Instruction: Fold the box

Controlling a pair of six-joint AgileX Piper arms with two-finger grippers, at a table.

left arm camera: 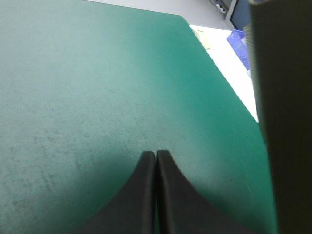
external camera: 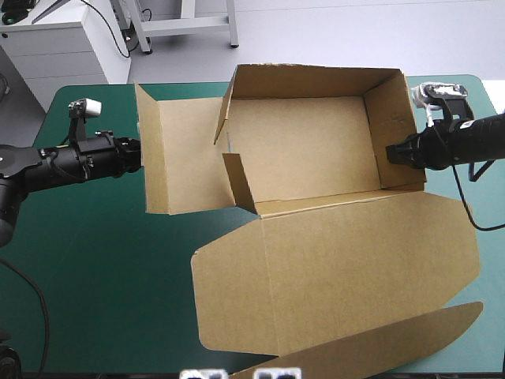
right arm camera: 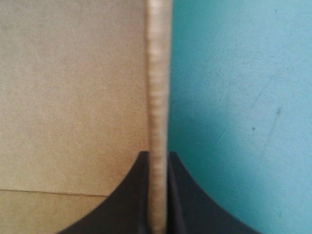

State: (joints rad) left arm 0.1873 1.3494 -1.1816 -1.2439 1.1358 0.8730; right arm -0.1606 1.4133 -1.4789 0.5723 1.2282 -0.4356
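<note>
On the worktop [external camera: 95,260], right hand [external camera: 392,152] pinches the box [external camera: 316,150] by its right wall; left hand [external camera: 136,154] closed, empty. Likely stiff, light; grip wall edges.

The box [external camera: 316,150] is brown corrugated board, matt and slightly fibrous; its cut edge [right arm camera: 158,97] shows fine ribbing. The teal-green cover [external camera: 102,260] is matt, with faint scuffs and scratches. The black fingers [left arm camera: 131,204] are smooth and matt.

Text on the box [external camera: 331,260]: none readable, bare brown board, centre of frame.
Text on the cover [external camera: 102,260]: none readable, plain teal-green, lower left.
Labels, brands, numbers: nothing legible anywhere.
</note>
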